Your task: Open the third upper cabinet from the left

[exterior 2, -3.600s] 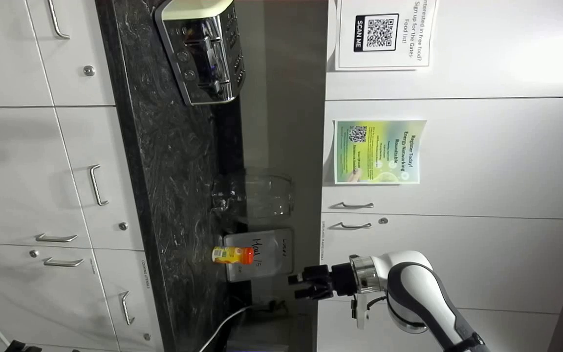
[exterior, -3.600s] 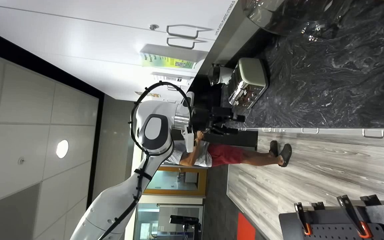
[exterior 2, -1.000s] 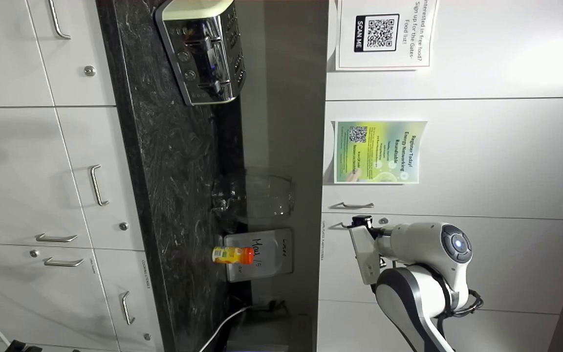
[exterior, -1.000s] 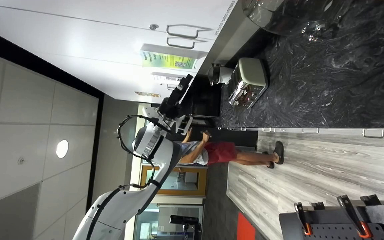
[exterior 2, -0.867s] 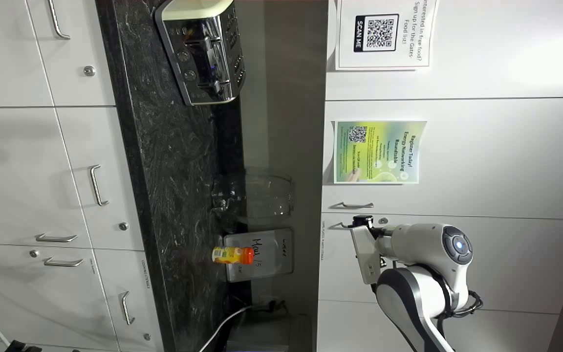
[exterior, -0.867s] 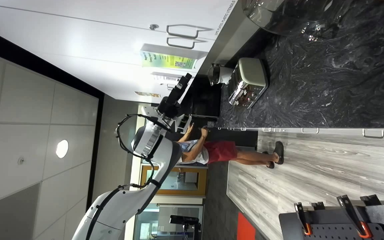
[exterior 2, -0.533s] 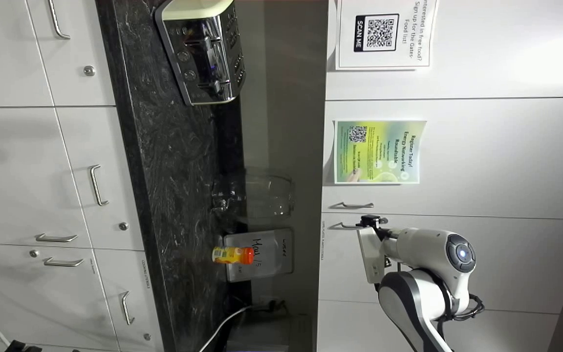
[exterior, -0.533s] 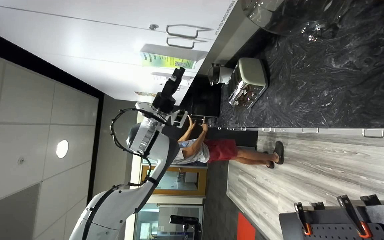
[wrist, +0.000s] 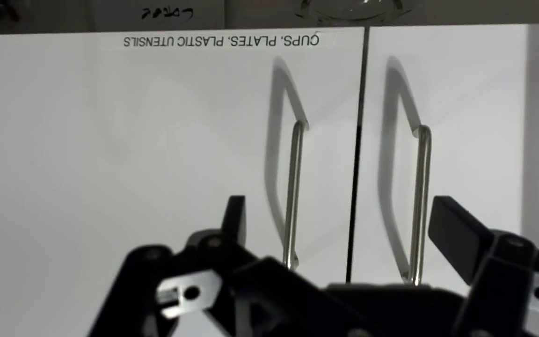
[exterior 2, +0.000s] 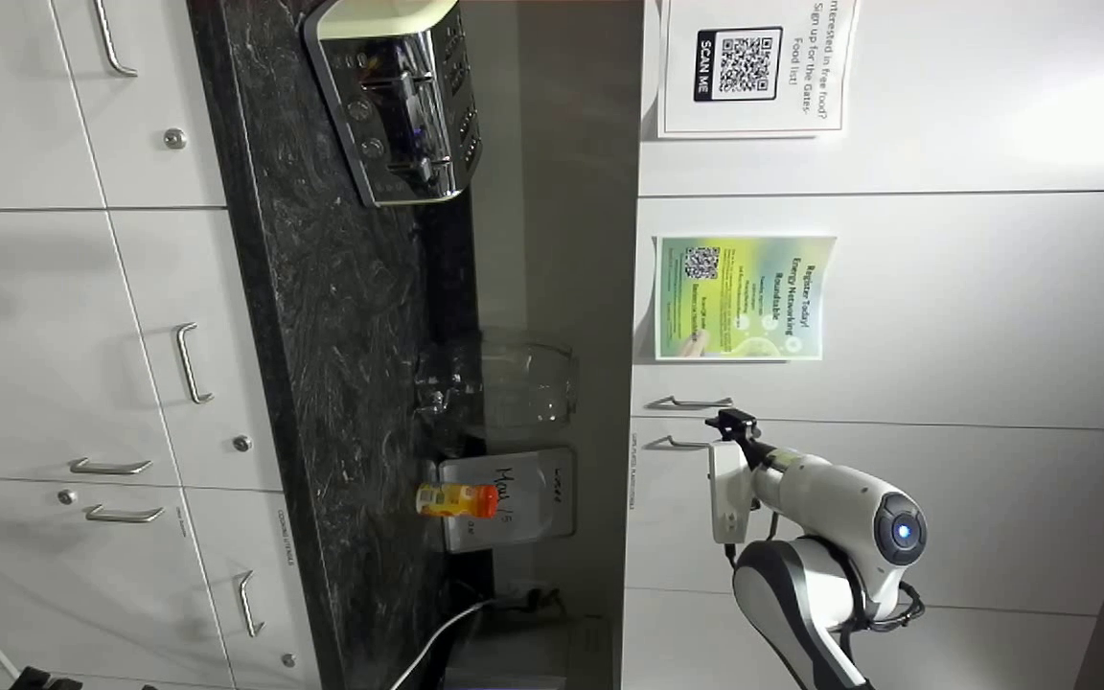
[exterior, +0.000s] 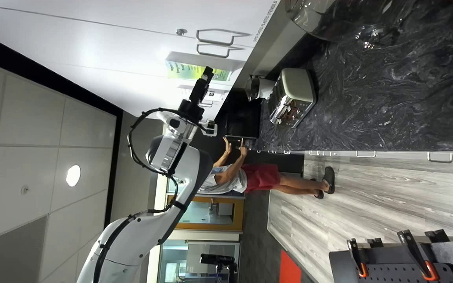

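The third upper cabinet (wrist: 134, 164) has a flat white door, closed, with a black "CUPS, PLATES, PLASTIC UTENSILS" label. It also shows in both exterior views (exterior: 132, 10) (exterior 2: 1012, 508), which lie on their side. Its slim metal bar handle (wrist: 294, 192) stands beside the neighbouring door's similar handle (wrist: 421, 201). Its round key lock (exterior: 181, 32) shows in an exterior view. My gripper (wrist: 344, 224) is open and empty, facing the doors. In the wrist view both handles appear between its fingers, apart from them. My gripper (exterior: 207, 72) is in front of the doors.
The neighbouring door carries a green-yellow flyer (exterior 2: 744, 297). Below, the dark counter (exterior 2: 341, 316) holds a toaster (exterior 2: 399, 105), a glass dispenser (exterior 2: 523, 383) and a yellow bottle (exterior 2: 456, 499). A person (exterior: 230, 177) stands farther along the counter.
My gripper has swung from pointing down at the counter to facing the upper doors. Over the last second it has moved a little higher and toward the neighbouring handle. The doors stay closed.
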Robot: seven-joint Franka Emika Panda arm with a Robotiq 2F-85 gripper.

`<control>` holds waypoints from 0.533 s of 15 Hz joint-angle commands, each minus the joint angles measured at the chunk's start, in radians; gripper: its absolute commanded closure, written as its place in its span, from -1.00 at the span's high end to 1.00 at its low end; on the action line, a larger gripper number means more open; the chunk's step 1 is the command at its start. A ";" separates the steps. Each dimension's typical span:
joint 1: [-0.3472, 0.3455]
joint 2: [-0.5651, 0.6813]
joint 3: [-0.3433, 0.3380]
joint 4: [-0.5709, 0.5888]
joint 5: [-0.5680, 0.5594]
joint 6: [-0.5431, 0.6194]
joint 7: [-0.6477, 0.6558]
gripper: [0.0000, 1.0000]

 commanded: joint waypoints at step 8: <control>-0.009 0.025 -0.021 0.028 -0.039 0.105 0.213 1.00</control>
